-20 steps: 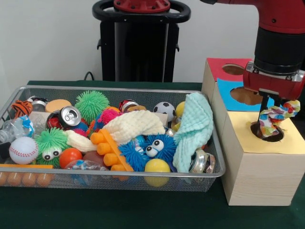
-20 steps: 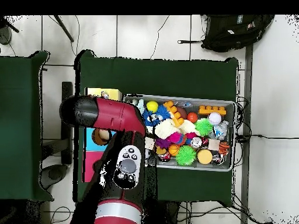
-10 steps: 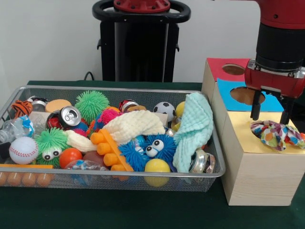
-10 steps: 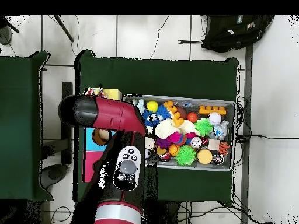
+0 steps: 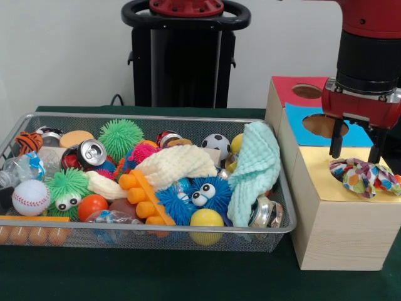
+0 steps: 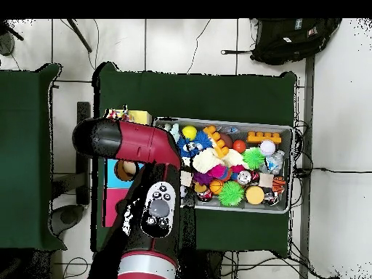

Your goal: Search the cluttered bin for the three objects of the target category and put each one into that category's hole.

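Observation:
A white dotted fabric piece (image 5: 363, 176) lies on the yellow top (image 5: 326, 179) of the largest wooden box and covers the hole, which is hidden. My gripper (image 5: 356, 153) hangs just above the piece, open and empty, its two black fingers (image 5: 336, 138) spread apart. The wire mesh bin (image 5: 156, 234) stands to the left of the boxes, full of toys. No other dotted piece shows in the bin. In the overhead view the arm (image 6: 131, 142) hides the gripper; the bin (image 6: 286, 131) lies to its right and a bit of the piece (image 6: 115, 114) shows.
A mint-green waffle cloth (image 5: 255, 169) hangs over the bin's right end, a cream waffle cloth (image 5: 175, 164) lies mid-bin. Spiky balls, cans, a baseball (image 5: 29, 197) fill it. The blue-topped hole (image 5: 323, 126) and the red-topped hole (image 5: 306, 91) stand behind the yellow top.
One second ago the gripper held the dotted piece low at the hole. It then opened, and the piece dropped onto the yellow top. No movement in the last half second.

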Motion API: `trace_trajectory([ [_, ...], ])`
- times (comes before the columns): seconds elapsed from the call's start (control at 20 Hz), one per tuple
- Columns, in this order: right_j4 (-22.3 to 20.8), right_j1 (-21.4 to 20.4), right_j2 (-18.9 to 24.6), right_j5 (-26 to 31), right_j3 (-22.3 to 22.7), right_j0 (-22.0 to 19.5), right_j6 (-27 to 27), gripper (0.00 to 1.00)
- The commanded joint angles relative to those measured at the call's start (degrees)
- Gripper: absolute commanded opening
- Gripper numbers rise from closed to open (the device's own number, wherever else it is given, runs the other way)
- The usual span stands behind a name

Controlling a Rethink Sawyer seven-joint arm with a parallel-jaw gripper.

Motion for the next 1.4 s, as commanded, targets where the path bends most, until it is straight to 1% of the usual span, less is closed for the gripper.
trace_trajectory([
  [0.05, -0.12, -0.56, 4.10, 3.48, 5.54, -1.88, 6.72, 1.00],
  [0.3, -0.17, -1.16, 4.00, 3.20, 5.56, -1.95, 6.63, 1.00],
  [0.35, -0.28, -1.36, 3.82, 2.25, 5.96, -1.87, 6.81, 0.00],
  [0.5, -0.30, -1.06, 3.43, 2.91, 5.45, -1.75, 7.29, 0.00],
  [0.55, -0.40, -0.71, 3.09, 4.30, 4.60, -1.44, 7.70, 0.00],
  [0.65, 0.01, -0.71, 2.84, 4.28, 4.46, -1.09, 8.78, 0.00],
  [0.85, 0.17, -0.50, 2.33, 2.68, 4.16, -0.49, 9.86, 0.00],
  [1.15, 0.42, -0.11, 2.82, 0.21, 3.97, -1.14, 9.55, 0.00],
  [1.4, 0.78, -1.03, 2.66, 1.18, 3.54, -0.83, 10.08, 0.00],
])
